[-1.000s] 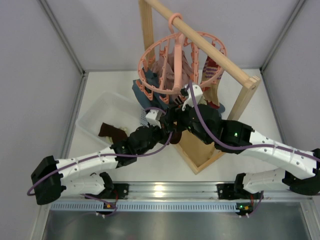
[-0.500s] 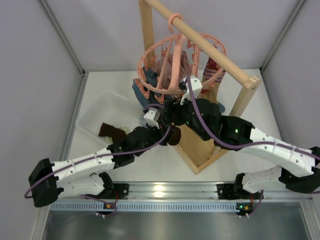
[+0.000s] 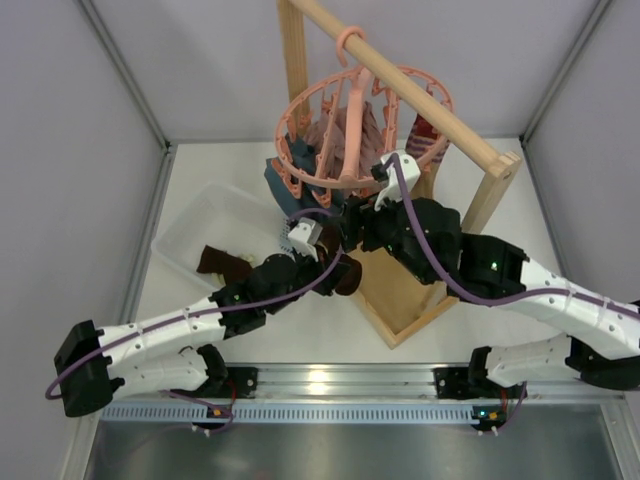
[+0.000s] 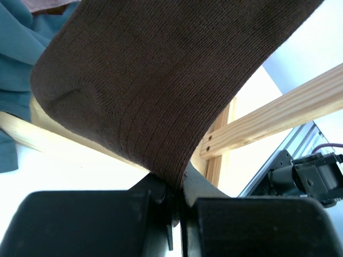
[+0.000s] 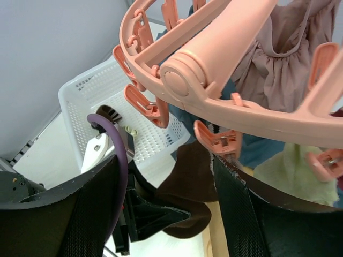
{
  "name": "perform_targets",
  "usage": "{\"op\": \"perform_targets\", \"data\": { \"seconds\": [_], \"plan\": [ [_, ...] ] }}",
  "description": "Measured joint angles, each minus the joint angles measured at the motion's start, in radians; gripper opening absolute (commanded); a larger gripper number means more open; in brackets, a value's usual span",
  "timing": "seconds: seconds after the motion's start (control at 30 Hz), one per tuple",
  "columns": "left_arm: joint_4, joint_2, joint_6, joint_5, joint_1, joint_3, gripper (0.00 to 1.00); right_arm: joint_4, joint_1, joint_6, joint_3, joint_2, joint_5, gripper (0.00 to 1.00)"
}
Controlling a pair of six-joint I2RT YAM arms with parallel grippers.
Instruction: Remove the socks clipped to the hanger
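Top view: we see the hanger (image 3: 362, 128) hooked on the wooden rack (image 3: 465, 138) above the table (image 3: 215, 168). The left tool (image 3: 338, 265) sits under the ring with the dark brown sock (image 3: 347, 277), and the right tool (image 3: 352, 215) is at the ring's lower rim.

Left wrist: we see the left tool (image 4: 176, 202) clenched on the dark brown sock (image 4: 144, 91).

Right wrist: we see the right tool (image 5: 167, 163) spread wide and gripping nothing, either side of a peg (image 5: 220, 142). The dark brown sock (image 5: 187, 179) hangs just below it, with a white basket (image 5: 86, 101) behind.

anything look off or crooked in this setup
The salmon hanger looks tilted on the wooden rod, its near rim dipping toward the arms, where the left fingers pinch the dark brown sock. Nothing looks spilled or broken.
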Motion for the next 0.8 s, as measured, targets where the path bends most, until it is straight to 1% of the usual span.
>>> {"op": "perform_targets", "data": {
  "seconds": [0.13,0.23,0.43,0.57,0.8],
  "plan": [
    [-0.004,0.0,0.002,0.017,-0.001,0.0,0.0,-0.011,0.001,-0.015,0.0,-0.035,0.014,0.65],
    [-0.011,-0.018,-0.008,0.009,0.002,-0.006,0.0,-0.023,-0.009,-0.041,0.0,-0.067,0.105,0.65],
    [-0.011,-0.054,-0.01,0.01,0.002,-0.007,0.0,-0.019,-0.013,-0.095,0.001,-0.099,0.224,0.64],
    [-0.011,-0.06,-0.013,0.014,0.002,-0.007,0.0,-0.018,-0.013,-0.119,0.001,-0.079,0.222,0.63],
    [-0.012,-0.06,-0.028,0.03,0.002,-0.007,0.0,0.004,-0.013,-0.118,0.001,-0.069,0.131,0.62]
  ]
}}
